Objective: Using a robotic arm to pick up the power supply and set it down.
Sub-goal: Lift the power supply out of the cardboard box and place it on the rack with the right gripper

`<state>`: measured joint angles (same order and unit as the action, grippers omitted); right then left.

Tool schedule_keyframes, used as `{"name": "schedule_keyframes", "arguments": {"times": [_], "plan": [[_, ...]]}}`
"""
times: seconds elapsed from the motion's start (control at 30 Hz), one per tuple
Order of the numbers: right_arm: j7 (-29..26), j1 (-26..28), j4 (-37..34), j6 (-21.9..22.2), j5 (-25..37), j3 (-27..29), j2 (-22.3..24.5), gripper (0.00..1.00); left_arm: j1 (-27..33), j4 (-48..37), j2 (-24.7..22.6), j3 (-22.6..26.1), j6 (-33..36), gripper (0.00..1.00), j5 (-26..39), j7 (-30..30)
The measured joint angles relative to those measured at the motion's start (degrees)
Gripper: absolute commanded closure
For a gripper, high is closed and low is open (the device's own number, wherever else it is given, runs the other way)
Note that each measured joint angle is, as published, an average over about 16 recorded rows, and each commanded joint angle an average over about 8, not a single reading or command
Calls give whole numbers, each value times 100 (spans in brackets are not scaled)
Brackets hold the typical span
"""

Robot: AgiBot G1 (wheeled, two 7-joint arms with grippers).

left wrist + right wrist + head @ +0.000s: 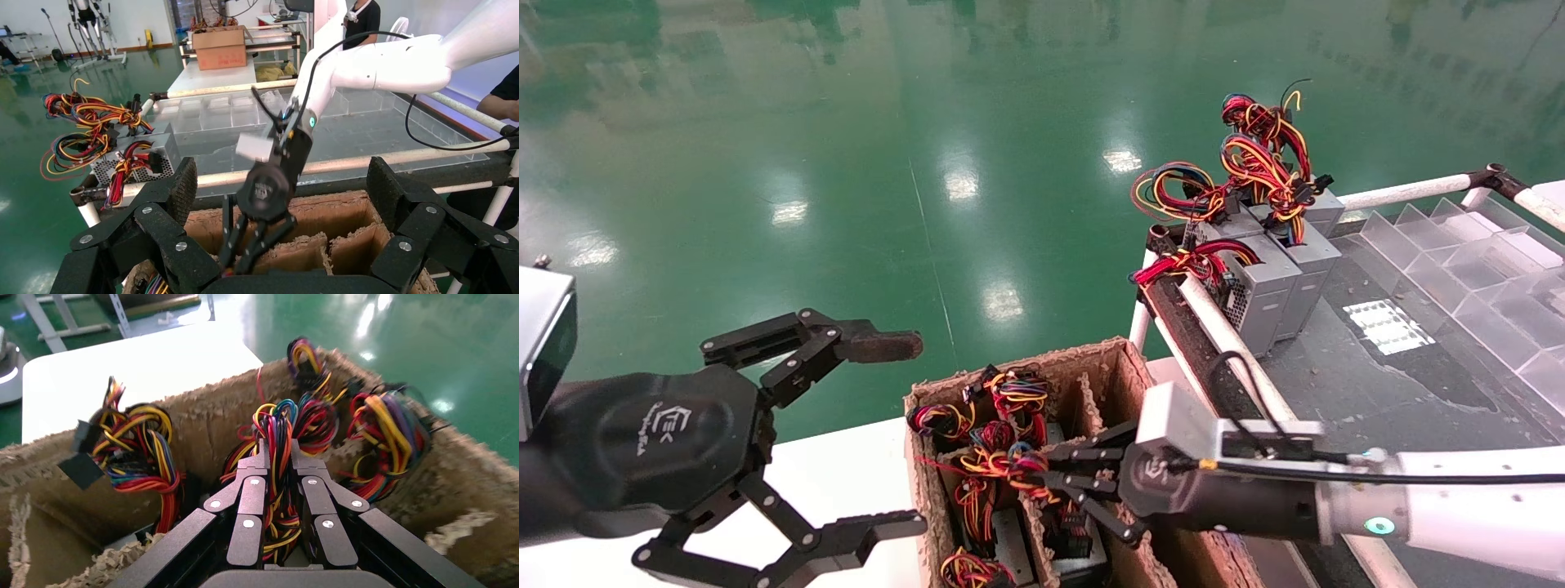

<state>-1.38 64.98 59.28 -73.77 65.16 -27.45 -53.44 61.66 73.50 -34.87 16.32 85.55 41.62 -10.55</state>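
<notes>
My right gripper (1042,478), black with a white forearm, reaches down into a divided cardboard box (1101,353). Its fingers are closed around the red, yellow and black wire bundle (278,432) of a power supply (1009,535) standing in a middle compartment; only a little of the grey body shows under the wires. In the right wrist view the gripper (278,458) pinches the bundle between its fingertips. The left wrist view looks across at the same gripper (238,260) dipping into the box. My left gripper (903,433) hovers open to the left of the box, holding nothing.
More power supplies with wire bundles (964,420) fill neighbouring compartments. Several grey power supplies (1275,278) stand on the dark table at the right, behind a white rail (1222,327). Clear plastic dividers (1475,269) sit at the far right. Green floor lies beyond.
</notes>
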Motion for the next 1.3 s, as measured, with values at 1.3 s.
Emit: {"name": "schedule_keyframes", "arguments": {"times": [1.3], "plan": [[-106, 282, -308, 902, -1491, 2055, 2283, 100, 3, 0, 6, 15, -7, 0, -10, 7]]}}
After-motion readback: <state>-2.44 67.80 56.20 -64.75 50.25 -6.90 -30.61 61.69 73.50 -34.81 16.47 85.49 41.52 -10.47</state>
